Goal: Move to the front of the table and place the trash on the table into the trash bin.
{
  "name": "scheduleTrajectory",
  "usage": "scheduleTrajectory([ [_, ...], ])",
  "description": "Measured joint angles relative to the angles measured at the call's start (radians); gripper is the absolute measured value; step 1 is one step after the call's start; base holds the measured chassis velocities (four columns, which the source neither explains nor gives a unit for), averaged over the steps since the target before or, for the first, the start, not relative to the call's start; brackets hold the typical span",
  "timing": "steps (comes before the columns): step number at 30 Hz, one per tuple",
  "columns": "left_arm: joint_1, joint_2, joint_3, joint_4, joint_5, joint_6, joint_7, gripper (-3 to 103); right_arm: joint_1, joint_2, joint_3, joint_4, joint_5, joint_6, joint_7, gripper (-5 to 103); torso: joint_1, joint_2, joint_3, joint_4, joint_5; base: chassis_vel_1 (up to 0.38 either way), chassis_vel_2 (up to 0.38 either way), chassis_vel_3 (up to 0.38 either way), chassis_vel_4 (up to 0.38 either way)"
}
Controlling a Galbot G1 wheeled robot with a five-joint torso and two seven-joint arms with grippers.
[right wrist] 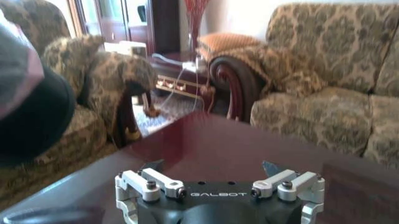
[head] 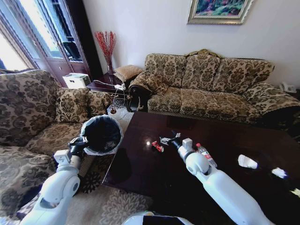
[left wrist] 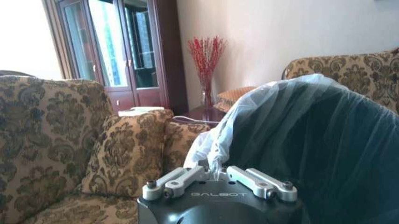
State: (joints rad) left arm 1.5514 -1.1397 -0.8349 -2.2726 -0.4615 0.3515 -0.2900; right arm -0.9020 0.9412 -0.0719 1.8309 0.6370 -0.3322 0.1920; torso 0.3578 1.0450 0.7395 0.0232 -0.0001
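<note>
Meanwhile, at the far left, the left gripper (head: 80, 143) is clenched on the rim of the trash bin (head: 102, 133), pinching the greyish liner bag; the left wrist view shows its fingers (left wrist: 181, 179) drawn together on a fold of the bag, with the bin (left wrist: 311, 140) held tilted off the left end of the table (head: 140, 173), its dark mouth facing the head camera, a patterned armchair (head: 28, 117) behind it. Moving right, a small red wrapper (head: 157, 146) lies on the glossy dark tabletop, just beside the right gripper's fingers. The right gripper (head: 176, 137) hovers at this wrapper; the right wrist view shows its fingers (right wrist: 153, 167) spread wide over the tabletop (right wrist: 218, 149), holding nothing. Beside the right arm lies a clear bottle (head: 205, 154) with a red cap. Farther right, a crumpled white paper wad (head: 247, 161) and a second wad (head: 279, 172) rest well apart from the gripper, and what appears to be a yellowish scrap (head: 296, 191) sits at the picture's right edge.
</note>
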Motion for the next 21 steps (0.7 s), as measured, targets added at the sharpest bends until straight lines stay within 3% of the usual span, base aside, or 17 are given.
scheduleTrajectory([
  [8,-0.027,0.033,0.04,0.024,-0.004,-0.003,0.0,0,0.005,0.05,-0.034,-0.178,-0.027,0.035,-0.045,100,0.0,0.0,0.0,-0.0011,-0.0002,-0.006,0.013,0.012,-0.009],
  [13,-0.006,0.034,0.017,0.03,-0.01,-0.015,0.0,0,0.061,0.132,-0.068,-0.356,-0.065,0.086,-0.117,100,0.0,0.0,0.0,0.0004,0.0,0.0,0.0,0.0,0.0],
  [21,-0.012,0.046,0.004,0.034,-0.025,-0.016,0.0,0,0.109,0.215,-0.081,-0.512,-0.126,0.128,-0.179,100,0.0,0.0,0.0,-0.0003,0.0,0.0,0.0,0.0,0.0],
])
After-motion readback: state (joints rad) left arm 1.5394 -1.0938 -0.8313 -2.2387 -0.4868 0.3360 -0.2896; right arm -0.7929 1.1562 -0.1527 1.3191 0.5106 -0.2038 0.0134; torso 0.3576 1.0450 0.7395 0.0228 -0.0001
